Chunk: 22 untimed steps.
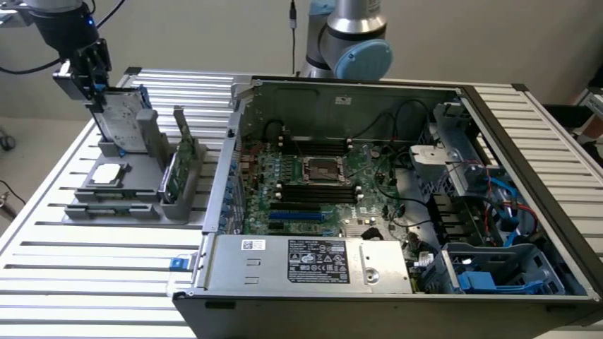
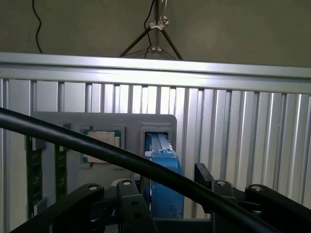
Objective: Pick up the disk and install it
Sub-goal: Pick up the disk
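Slatted aluminium tabletop (image 1: 85, 282) carries everything; a grey parts holder (image 1: 127, 194) sits toward the exterior view's left of it, and the rest is placed by that holder.

At the holder's far corner, on the exterior view's left, the disk (image 1: 123, 119) stands on edge in a slot. The gripper (image 1: 94, 88) hangs over its top edge with jaws spread wide, one finger to each side. In the wrist view a gap shows between the disk (image 2: 163, 162) and the finger beside it, so nothing is pinched yet.

On the holder's near part lies a small silver chip (image 1: 106, 174); along the holder's side toward the exterior view's right, a green circuit card (image 1: 183, 161) stands on edge. Beyond the holder on that side is the open computer case (image 1: 282, 95); farthest from the holder is its blue drive bay (image 1: 490, 281).

As I judge it, the disk does not look centred between the fingers. If so, one finger would reach it first and could tilt it in the slot, and a tilted disk may bind against the slot walls when lifted. A grip that catches only the blue plastic carrier could flex or slip. The black cable (image 2: 97, 149) crossing the wrist view runs close to the camera, well above the disk, but might snag on the holder. A crooked lift could knock the neighbouring card.
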{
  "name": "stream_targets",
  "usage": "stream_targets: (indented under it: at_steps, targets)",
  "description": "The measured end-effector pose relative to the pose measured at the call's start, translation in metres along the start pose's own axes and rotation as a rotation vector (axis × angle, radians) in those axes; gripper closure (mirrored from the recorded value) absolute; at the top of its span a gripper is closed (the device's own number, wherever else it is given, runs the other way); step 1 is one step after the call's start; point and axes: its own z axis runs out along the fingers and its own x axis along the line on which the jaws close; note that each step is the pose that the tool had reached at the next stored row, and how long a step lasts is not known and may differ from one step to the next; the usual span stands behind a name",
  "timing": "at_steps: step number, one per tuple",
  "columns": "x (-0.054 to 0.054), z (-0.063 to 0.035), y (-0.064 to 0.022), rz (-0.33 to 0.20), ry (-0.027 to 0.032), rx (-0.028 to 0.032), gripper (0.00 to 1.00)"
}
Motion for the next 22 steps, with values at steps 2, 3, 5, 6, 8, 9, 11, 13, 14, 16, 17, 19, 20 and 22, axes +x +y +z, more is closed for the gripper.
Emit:
stream_targets:
  at_steps: [2, 3, 5, 6, 8, 9, 11, 13, 14, 16, 17, 19, 20, 22]
  targets:
    - [0.0, 0.0, 0.0, 0.0, 0.0001, 0.0, 0.46]
    - [0.0, 0.0, 0.0, 0.0, 0.0002, -0.0001, 0.46]
    - [0.0, 0.0, 0.0, 0.0, 0.0004, 0.0, 0.48]
    - [0.0, 0.0, 0.0, 0.0, 0.0005, 0.0, 0.48]
    - [0.0, 0.0001, 0.0, 0.0, 0.0011, -0.0001, 0.55]
    - [0.0, 0.0001, 0.0, 0.0, 0.0014, -0.0001, 0.55]
    - [0.0, 0.0001, 0.0, 0.0, 0.0021, -0.0001, 0.55]
    - [0.0001, 0.0001, 0.0, 0.0, 0.0031, -0.0002, 0.57]
    - [0.0, 0.0002, 0.0, 0.0, 0.0032, -0.0002, 0.64]
    - [0.0, 0.0003, 0.0, 0.001, 0.0043, -0.0002, 0.67]
    - [0.0, 0.0003, 0.0, 0.001, 0.0049, -0.0003, 0.67]
    - [0.0, 0.0003, 0.0, 0.001, 0.0057, -0.0004, 0.67]
    - [0.0, 0.0004, 0.0, 0.001, 0.0059, -0.0002, 0.67]
    - [0.0, 0.0004, 0.0, 0.001, 0.0062, -0.0003, 0.67]
